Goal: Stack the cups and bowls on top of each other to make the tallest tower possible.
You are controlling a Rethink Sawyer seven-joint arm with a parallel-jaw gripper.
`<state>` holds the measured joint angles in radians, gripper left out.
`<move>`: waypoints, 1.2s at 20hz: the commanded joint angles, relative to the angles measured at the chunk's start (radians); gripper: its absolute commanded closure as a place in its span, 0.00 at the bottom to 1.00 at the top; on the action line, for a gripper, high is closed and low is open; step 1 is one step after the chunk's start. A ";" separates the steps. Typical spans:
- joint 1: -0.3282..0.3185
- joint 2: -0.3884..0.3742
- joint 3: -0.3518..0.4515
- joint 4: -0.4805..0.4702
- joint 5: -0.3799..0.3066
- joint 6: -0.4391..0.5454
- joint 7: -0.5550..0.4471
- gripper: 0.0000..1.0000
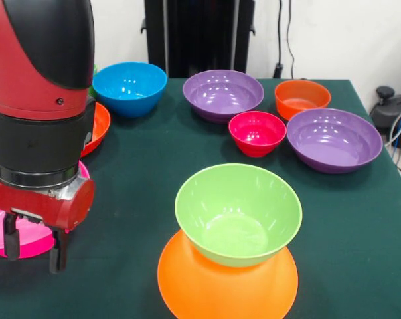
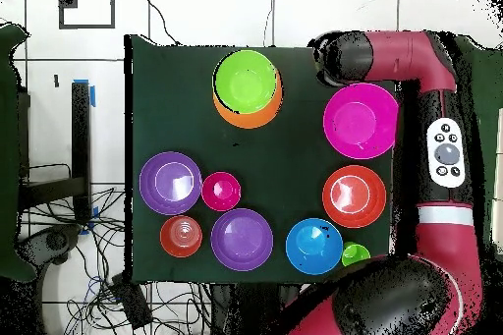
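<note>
We see the gripper (image 1: 33, 250) hanging with its jaws apart and empty beside the pink bowl (image 1: 29, 243) at the table's (image 1: 134, 173) edge, while the green bowl (image 1: 238, 214) sits upright on the upturned orange bowl (image 1: 227, 286), the tower's start.

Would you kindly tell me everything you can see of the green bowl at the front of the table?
The green bowl is a glossy, light-green round bowl that looks like plastic, with a plain rim and smooth walls. It sits upright, mouth up and empty, on top of an upturned orange bowl, whose wider edge shows around and below it. This pair stands apart from the other bowls, at one edge of the dark green table. Nothing else touches it; the gripper is off to one side.
</note>
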<state>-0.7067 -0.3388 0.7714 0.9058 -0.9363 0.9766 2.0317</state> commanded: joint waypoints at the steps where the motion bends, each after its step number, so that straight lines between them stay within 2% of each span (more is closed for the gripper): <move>1: 0.007 -0.061 -0.091 0.099 0.029 0.027 -0.138 0.00; 13: 0.023 -0.104 -0.150 0.174 0.110 0.011 -0.024 0.00; 16: 0.027 -0.099 -0.177 0.198 0.116 -0.018 0.018 0.00; 20: 0.039 -0.071 -0.216 0.196 0.146 0.013 0.069 0.00; 24: 0.050 -0.062 -0.246 0.201 0.163 -0.007 0.101 0.00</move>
<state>-0.6961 -0.4351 0.6161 1.0127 -0.7826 0.9764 2.0317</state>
